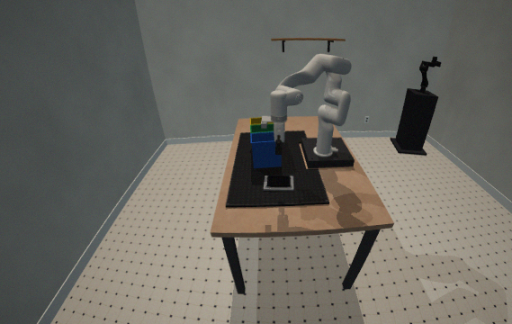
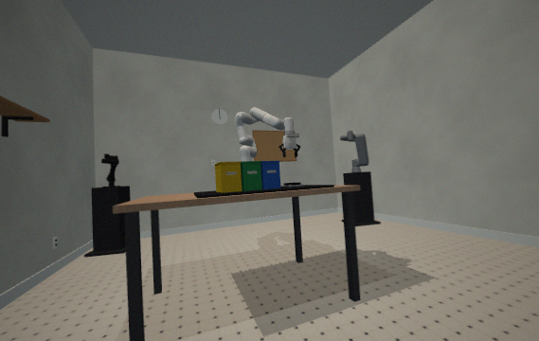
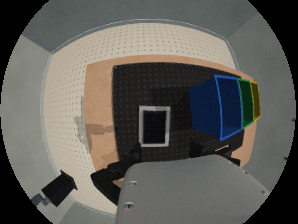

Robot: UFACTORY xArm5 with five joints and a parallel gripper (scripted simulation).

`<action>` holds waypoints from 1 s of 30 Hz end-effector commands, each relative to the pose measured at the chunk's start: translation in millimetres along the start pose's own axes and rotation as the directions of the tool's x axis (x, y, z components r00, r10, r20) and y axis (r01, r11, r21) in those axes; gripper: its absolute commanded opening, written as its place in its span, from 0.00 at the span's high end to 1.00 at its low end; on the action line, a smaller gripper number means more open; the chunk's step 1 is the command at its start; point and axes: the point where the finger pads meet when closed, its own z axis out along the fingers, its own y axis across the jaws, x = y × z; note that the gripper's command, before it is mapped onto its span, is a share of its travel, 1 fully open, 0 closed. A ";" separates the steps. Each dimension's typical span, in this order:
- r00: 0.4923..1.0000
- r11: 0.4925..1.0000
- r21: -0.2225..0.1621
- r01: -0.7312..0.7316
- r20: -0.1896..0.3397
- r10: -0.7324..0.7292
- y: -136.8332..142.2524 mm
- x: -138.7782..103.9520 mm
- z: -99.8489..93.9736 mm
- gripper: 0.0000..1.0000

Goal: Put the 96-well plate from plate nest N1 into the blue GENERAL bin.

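The 96-well plate [image 1: 278, 181] [image 3: 154, 125] is dark and lies flat in the white-rimmed plate nest [image 1: 265, 183] [image 3: 141, 127] on the black mat [image 1: 247, 191]. It shows as a low dark shape in the exterior view [image 2: 292, 184]. Three bins stand upright in a row: blue [image 1: 264, 154] [image 2: 271, 174] [image 3: 214, 108], green [image 1: 259, 129] [image 2: 251, 175] [image 3: 245, 99] and yellow [image 1: 255, 121] [image 2: 227, 177]. My gripper [image 1: 278, 145] [image 2: 290, 152] is open and empty. It hangs above the mat just beside the blue bin, on the nest's side, well above the plate.
The arm's base [image 1: 327, 155] sits on a black block at the back right of the wooden table [image 1: 354, 202]. A brown board [image 2: 266, 144] hangs on the wall behind the arm. Black pedestals with other robot arms stand on the floor away from the table.
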 end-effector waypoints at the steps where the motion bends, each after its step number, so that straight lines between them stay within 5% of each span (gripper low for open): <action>1: 1.000 1.000 0.003 0.000 -0.003 0.000 -1.1 0.9 4.2 0.00; 30: 1.000 1.000 0.003 0.000 -0.003 0.000 -2.0 0.2 49.3 0.00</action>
